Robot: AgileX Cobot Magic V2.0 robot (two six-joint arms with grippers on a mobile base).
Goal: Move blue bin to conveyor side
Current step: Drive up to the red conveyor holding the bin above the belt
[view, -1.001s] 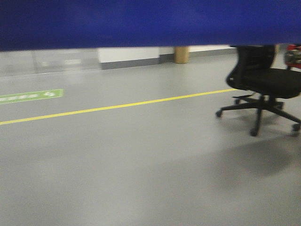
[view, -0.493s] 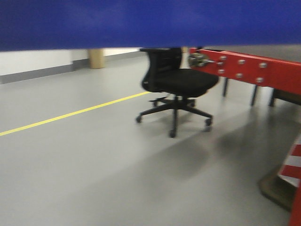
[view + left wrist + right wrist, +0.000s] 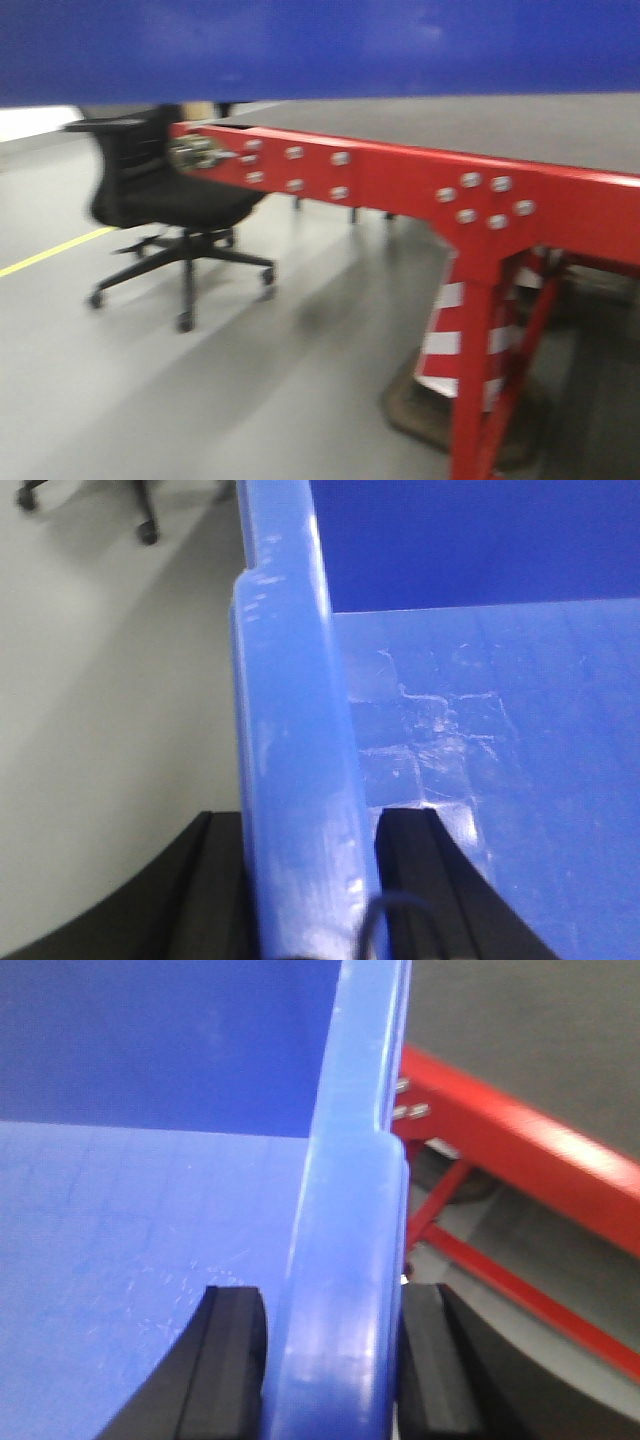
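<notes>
Bin: your blue bin (image 3: 320, 45) is glossy, smooth plastic with a thick rounded rim. Its wall fills the top of your front view from edge to edge, and its scuffed inner floor shows in both wrist views.
Left gripper: your left gripper (image 3: 310, 880) is clenched on the blue bin's left rim, with one black finger (image 3: 215, 880) outside the wall and the other inside.
Right gripper: your right gripper (image 3: 335, 1360) clamps the opposite rim the same way, with a black pad (image 3: 230, 1360) inside and its partner outside.
Bin position: it hangs between your two grippers, off the ground.
Conveyor side: the conveyor side (image 3: 480, 125) is a flat, matte, dark grey belt lying below and beyond the bin's front wall. You cannot tell whether the bin overlaps it.
Frame: a red painted frame (image 3: 400, 180) with silver bolt heads carries the belt.
Edges: the frame's near rail slants under the bin. In the right wrist view it runs up to the bin's right rim and disappears behind it.
Open room: smooth light grey floor (image 3: 200, 400) spreads below the bin's left half.
Obstacles: a black office chair (image 3: 160, 190) on castors stands below the bin's left end, and a red-and-white striped marker (image 3: 445, 350) sits behind the frame leg.
</notes>
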